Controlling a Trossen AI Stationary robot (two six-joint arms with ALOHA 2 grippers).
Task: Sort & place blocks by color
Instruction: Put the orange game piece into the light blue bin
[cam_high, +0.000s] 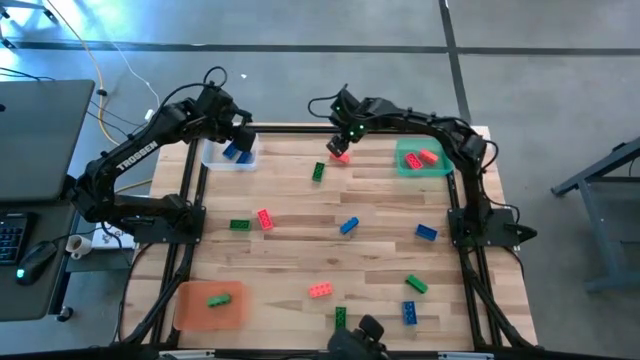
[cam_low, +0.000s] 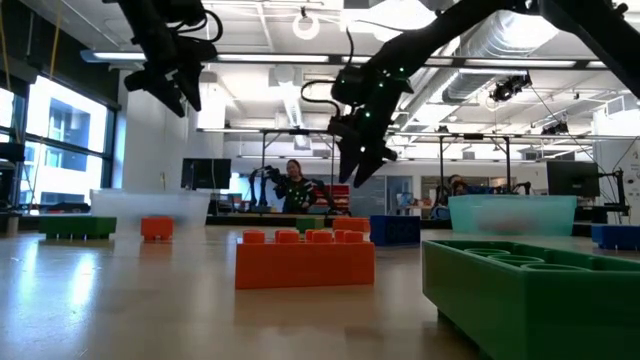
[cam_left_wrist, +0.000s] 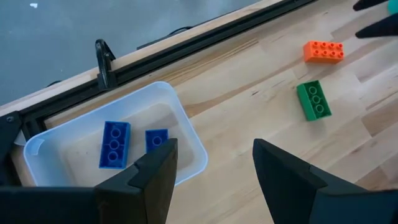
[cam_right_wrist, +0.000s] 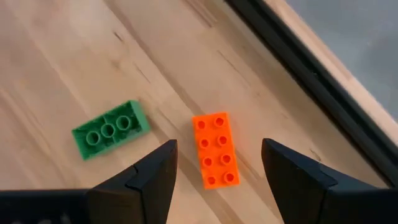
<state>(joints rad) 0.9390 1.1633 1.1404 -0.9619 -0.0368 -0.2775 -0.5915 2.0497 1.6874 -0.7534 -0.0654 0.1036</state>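
Right end effector spread wide, hovering over orange block; left end effector released above clear tray.

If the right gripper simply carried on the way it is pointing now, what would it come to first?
Most likely the orange block: the open right gripper points down at it, framed between the fingers. The green block lies off to one side.
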